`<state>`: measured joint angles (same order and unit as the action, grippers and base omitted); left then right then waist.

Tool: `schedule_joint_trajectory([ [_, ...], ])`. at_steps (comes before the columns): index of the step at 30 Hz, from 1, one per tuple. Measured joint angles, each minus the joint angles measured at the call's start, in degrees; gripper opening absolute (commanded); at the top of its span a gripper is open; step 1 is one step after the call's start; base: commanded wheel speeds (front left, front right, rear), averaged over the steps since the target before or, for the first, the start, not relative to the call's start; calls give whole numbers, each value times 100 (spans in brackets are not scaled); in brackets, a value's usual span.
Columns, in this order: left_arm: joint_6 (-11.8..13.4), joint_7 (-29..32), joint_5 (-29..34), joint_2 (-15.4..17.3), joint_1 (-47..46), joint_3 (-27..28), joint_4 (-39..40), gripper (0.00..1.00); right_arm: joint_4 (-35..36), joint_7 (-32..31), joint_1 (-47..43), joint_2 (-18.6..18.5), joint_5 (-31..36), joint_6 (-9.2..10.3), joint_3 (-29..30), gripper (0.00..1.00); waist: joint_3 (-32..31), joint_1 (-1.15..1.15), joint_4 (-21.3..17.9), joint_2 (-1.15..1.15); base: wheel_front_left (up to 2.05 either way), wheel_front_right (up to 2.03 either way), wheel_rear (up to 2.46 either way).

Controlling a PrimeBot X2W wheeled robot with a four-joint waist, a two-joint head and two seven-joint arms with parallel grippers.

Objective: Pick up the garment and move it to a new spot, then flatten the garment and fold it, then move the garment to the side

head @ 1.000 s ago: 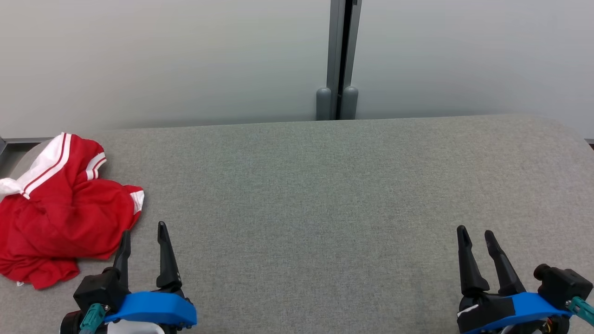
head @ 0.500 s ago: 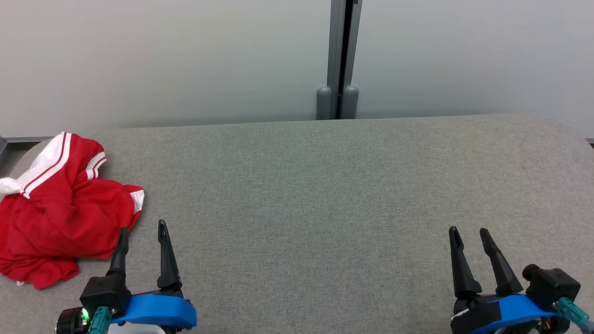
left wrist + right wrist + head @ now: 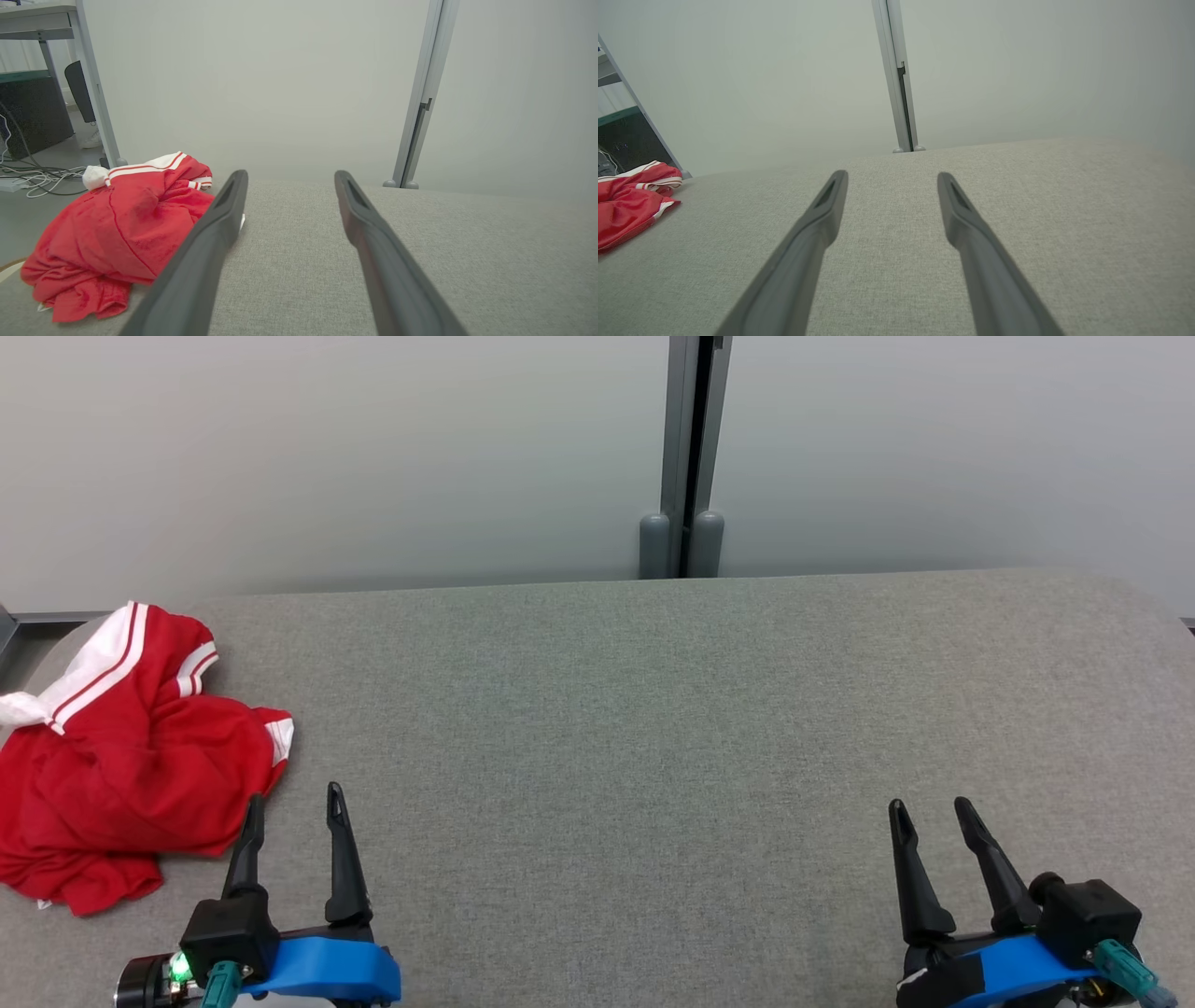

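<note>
The garment (image 3: 131, 765) is red with white stripes and lies crumpled in a heap at the far left of the grey table (image 3: 653, 728). My left gripper (image 3: 295, 795) stands open just right of the heap, its fingers well above the table, nothing between the fingers. The left wrist view has the garment (image 3: 117, 228) left of the open left gripper (image 3: 289, 176). My right gripper (image 3: 927, 805) is open at the lower right, far from the cloth. Seen from the right wrist, the garment (image 3: 630, 200) lies at the left edge, beyond the open right gripper (image 3: 892, 176).
A pale partition wall (image 3: 327, 457) with a grey post (image 3: 686, 457) stands behind the table's far edge. The left wrist view takes in cables (image 3: 37, 177) on the floor and a desk leg (image 3: 96, 88) past the table's left end.
My left gripper has turned slightly in place. My right gripper has shifted a little left. The garment lies as before.
</note>
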<state>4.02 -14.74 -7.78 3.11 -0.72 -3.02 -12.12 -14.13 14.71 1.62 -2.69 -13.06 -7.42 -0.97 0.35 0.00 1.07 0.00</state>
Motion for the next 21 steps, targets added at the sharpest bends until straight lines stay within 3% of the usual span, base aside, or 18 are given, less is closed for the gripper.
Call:
schedule_joint_trajectory([
  [21, 21, -25, 82, -15, 1, -25, -78, 100, -94, 33, 1, -1, 81, -5, -23, 100, -11, 0, -1, 0, 0, 0, 0],
])
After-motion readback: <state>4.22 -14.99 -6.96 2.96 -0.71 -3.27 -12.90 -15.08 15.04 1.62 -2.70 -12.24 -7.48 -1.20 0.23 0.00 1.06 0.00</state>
